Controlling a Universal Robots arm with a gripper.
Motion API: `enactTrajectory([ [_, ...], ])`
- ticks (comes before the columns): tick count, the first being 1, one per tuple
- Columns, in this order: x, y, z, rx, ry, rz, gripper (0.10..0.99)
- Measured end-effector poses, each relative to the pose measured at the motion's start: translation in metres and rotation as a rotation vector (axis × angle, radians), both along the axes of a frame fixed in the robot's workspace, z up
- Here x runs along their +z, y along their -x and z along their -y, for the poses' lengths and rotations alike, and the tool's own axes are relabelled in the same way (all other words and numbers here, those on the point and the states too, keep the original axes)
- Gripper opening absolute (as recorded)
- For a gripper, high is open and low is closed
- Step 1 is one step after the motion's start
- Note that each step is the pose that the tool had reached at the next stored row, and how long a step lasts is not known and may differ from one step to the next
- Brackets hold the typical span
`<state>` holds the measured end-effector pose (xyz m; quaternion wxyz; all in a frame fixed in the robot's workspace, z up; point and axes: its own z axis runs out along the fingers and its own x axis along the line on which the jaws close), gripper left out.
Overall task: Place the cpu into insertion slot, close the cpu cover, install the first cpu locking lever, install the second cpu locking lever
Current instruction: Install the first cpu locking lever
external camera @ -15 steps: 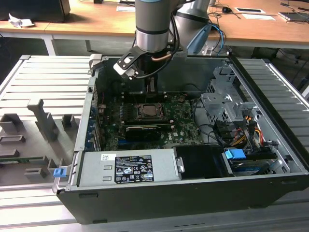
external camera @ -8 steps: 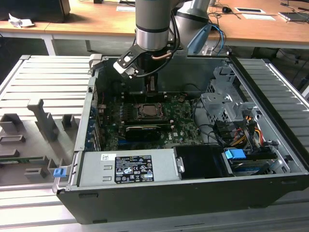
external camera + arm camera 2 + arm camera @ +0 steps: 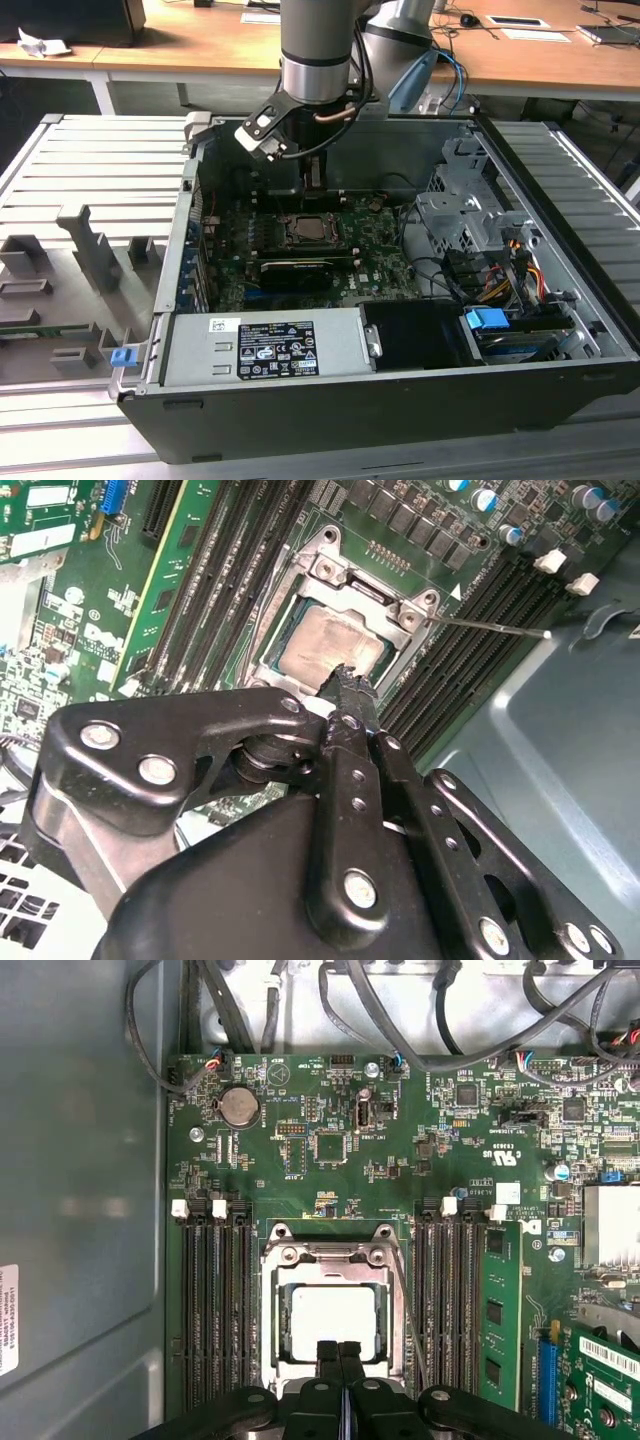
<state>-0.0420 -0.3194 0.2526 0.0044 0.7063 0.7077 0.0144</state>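
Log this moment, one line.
cpu: seated | cpu cover: down over it | gripper: jaws shut, tip at cover edge | locking lever: one sticks out sideways

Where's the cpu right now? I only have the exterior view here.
Observer: In the first wrist view the cpu sits in the insertion slot, silvery face up.
Operator: Cover down?
Observer: Yes. The cpu cover lies flat over it, with the chip showing through the cut-out.
Operator: And the gripper?
Observer: The gripper is shut, its tips together right at the cover's edge.
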Motion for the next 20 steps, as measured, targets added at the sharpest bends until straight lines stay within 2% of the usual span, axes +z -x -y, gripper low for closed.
enactTrajectory([
  [11,0.0045,0.0000,0.0000,0.000,0.000,0.0000,0.106],
  [20,0.0134,0.0000,0.0000,0.000,0.000,0.0002,0.106],
])
